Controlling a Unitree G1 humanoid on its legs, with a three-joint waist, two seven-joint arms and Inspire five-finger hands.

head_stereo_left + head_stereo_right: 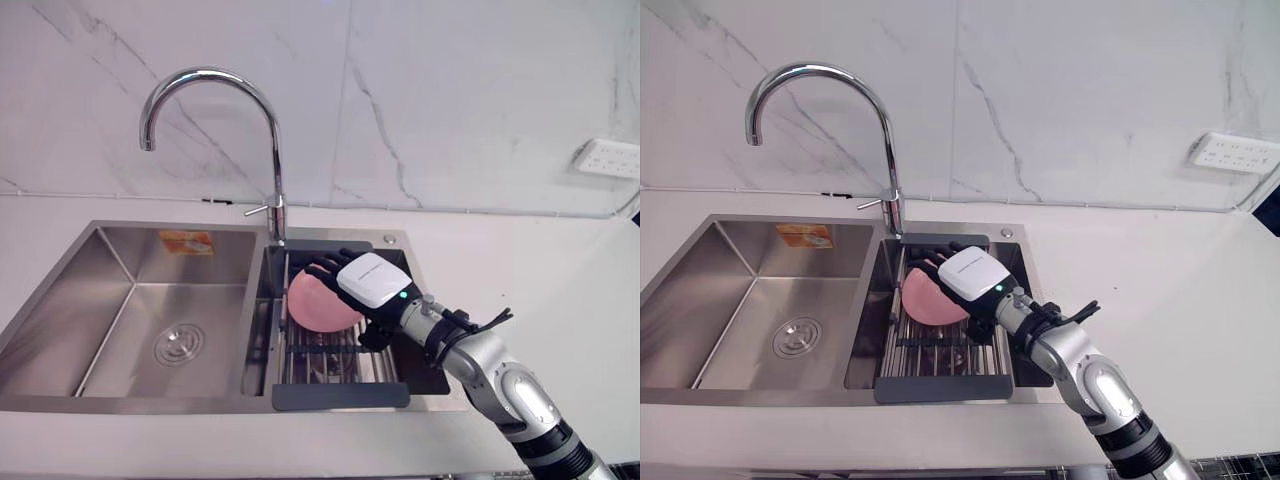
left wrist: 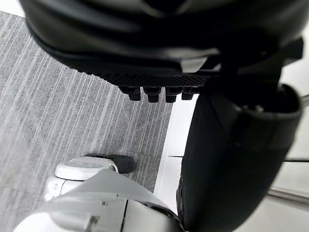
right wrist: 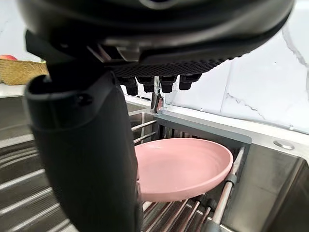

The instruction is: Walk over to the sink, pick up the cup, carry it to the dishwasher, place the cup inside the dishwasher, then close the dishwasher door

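Right wrist view first: which step are we on?

The put-down at the sink (image 1: 118, 252), I judge. The right hand (image 3: 87, 145) hangs over a pink dish (image 3: 186, 166), fingers (image 3: 166, 84) straight above it and thumb down at its near side. The dish looks already held between them.

A dish, not a cup?

It looks wide and shallow, more bowl than cup. It is tilted up off the slatted rack (image 1: 340, 368) in the small basin, toward the rack's 12 o'clock end. The arm enters from 4 o'clock.

And the other basin?

The large basin (image 1: 215, 300), at 9 o'clock, shows bare steel and a drain.

Next move?

Probably lowering, opening thumb and fingers off the rim, then lifting clear of the faucet (image 1: 275, 150) at 12 o'clock. The left hand (image 2: 231, 159) hangs relaxed, fingers loose, above the floor (image 2: 58, 96).
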